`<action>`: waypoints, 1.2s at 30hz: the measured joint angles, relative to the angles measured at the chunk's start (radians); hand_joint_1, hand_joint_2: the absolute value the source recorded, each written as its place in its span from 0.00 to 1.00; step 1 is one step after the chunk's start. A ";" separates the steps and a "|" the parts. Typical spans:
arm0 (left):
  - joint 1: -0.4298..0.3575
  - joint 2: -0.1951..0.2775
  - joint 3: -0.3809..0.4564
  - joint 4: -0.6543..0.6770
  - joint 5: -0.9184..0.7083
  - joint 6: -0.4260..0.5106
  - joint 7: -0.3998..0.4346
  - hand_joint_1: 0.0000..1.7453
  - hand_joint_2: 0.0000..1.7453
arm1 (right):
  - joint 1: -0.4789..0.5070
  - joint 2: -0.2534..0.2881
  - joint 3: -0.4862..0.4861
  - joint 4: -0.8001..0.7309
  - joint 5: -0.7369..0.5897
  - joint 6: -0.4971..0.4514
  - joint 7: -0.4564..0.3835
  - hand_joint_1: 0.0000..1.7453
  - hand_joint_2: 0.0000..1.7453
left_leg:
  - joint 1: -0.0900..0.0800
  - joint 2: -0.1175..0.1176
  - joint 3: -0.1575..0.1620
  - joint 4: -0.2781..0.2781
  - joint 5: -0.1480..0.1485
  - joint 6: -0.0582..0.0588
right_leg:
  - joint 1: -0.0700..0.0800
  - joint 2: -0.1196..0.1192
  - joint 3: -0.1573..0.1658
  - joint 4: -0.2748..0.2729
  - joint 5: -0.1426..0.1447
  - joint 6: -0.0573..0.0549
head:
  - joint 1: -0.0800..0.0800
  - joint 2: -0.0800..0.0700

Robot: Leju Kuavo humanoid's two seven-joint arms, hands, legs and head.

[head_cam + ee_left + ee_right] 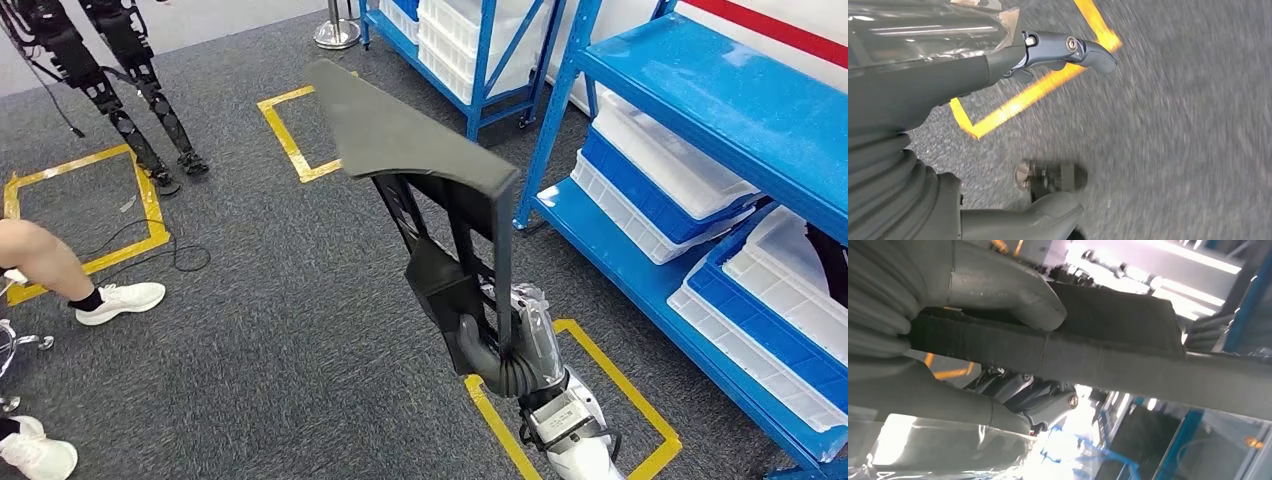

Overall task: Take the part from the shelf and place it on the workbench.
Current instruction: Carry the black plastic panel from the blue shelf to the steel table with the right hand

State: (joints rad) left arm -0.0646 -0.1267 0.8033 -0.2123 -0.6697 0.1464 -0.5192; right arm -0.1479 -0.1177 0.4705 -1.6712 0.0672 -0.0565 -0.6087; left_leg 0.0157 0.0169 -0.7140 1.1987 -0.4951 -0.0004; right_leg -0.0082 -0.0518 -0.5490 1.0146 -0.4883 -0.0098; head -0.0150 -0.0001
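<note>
My right hand (500, 350) grips the dark grey, flat-topped plastic part (420, 140) by its lower frame, holding it upright and clear of the blue metal shelf (720, 100) for carrying; my left hand (998, 65) hangs empty, fingers apart.

A: so what kind of place is this?

B: looks like a robot test lab set up like a warehouse. Blue steel shelving (700, 90) holds white and blue plastic crates (655, 175), and the floor is grey carpet (280, 300) with yellow tape boxes (295, 140) marked on it.

A: anything else?

B: yeah, the legs of another humanoid robot (120, 80) stand at the back, a loose cable (150, 245) lies nearby, and someone in white sneakers (120, 300) sits off to the side.
</note>
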 joint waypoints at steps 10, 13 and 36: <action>-0.035 0.066 0.025 -0.004 0.077 -0.132 -0.014 0.00 1.00 | -0.107 0.165 -0.007 0.035 0.082 -0.004 0.035 1.00 1.00 | 0.002 -0.058 0.025 -0.060 0.016 0.005 | -0.023 0.056 -0.011 0.020 -0.004 0.027 | 0.001 0.000; -0.039 0.068 0.030 -0.004 0.083 -0.155 -0.030 0.00 1.00 | -0.120 0.168 -0.007 0.052 0.079 0.002 0.035 1.00 1.00 | 0.004 -0.024 -0.059 0.108 -0.049 0.003 | -0.015 0.023 -0.011 0.021 -0.008 0.015 | 0.001 0.000; -0.055 0.071 0.062 -0.007 0.121 -0.215 -0.063 0.00 1.00 | -0.109 0.149 -0.003 0.078 0.073 0.002 0.021 1.00 1.00 | -0.025 -0.130 0.077 -0.150 0.060 0.045 | 0.017 0.101 -0.046 0.024 0.013 0.011 | 0.014 0.000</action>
State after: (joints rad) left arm -0.1197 -0.0552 0.8656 -0.2197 -0.5489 -0.0682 -0.5823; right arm -0.2572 0.0310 0.4671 -1.5935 0.1400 -0.0544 -0.5880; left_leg -0.0092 -0.1129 -0.6370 1.0488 -0.4354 0.0451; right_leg 0.0084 0.0494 -0.5953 1.0385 -0.4750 0.0014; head -0.0013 -0.0001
